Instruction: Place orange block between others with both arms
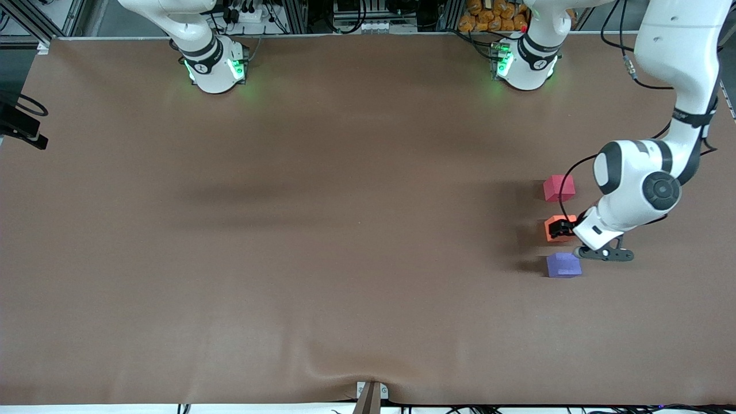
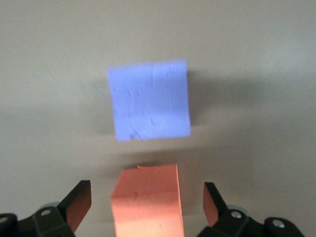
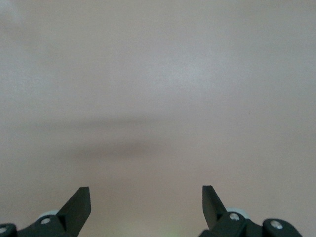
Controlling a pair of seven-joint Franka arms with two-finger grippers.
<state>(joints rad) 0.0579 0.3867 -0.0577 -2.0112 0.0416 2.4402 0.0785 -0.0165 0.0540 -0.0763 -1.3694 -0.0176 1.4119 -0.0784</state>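
Note:
The orange block [image 1: 556,223] rests on the brown table, in a line between the pinkish-red cube [image 1: 559,188] and the purple-blue cube [image 1: 563,265]. My left gripper [image 1: 559,229] is above the orange block and open. In the left wrist view its fingers [image 2: 78,202] stand apart from both sides of the orange block [image 2: 145,212], with a gap on each side, and the purple-blue cube [image 2: 150,101] lies just past it. My right gripper [image 3: 146,197] is open over bare table, with nothing between its fingers; in the front view that arm's base [image 1: 215,63] and upper links show, and its gripper shows at the left edge.
All three cubes lie toward the left arm's end of the table. My black right gripper hangs at the right arm's end. A small mount [image 1: 371,397] sticks up at the table edge nearest the front camera.

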